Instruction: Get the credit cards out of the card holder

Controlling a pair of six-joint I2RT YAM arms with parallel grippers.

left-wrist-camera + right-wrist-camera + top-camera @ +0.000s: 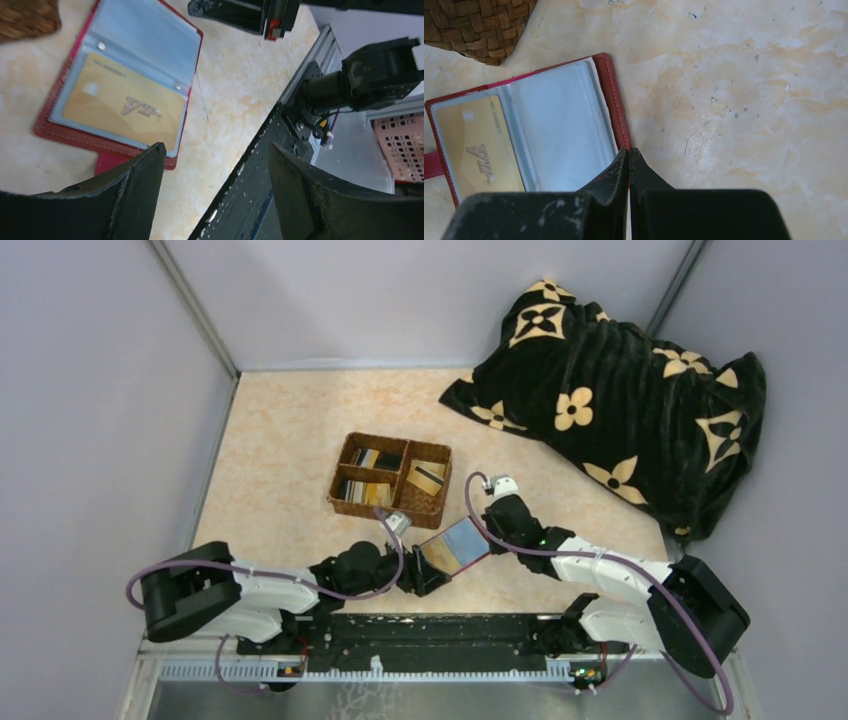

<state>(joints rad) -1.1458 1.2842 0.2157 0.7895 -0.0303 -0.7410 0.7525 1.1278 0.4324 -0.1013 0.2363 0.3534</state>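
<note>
The red card holder (pixel 455 545) lies open on the table between my two grippers. A gold "VIP" credit card (pixel 474 150) sits in its left clear pocket; the right pocket (pixel 559 125) looks empty. The holder (pixel 75 135) and card (pixel 120 107) also show in the left wrist view, with the red snap tab (pixel 107 162) at the near edge. My right gripper (pixel 629 150) is shut, its tips at the holder's red right edge (pixel 616 107); I cannot tell if it pinches it. My left gripper (pixel 215 147) is open and empty, one fingertip (pixel 152 155) over the tab side.
A brown wicker divided basket (pixel 345 502) behind the holder contains several cards. A black blanket with cream flowers (pixel 620 390) is heaped at the back right. The black base rail (pixel 430 630) runs along the near edge. A pink crate (pixel 405 145) sits beyond the rail.
</note>
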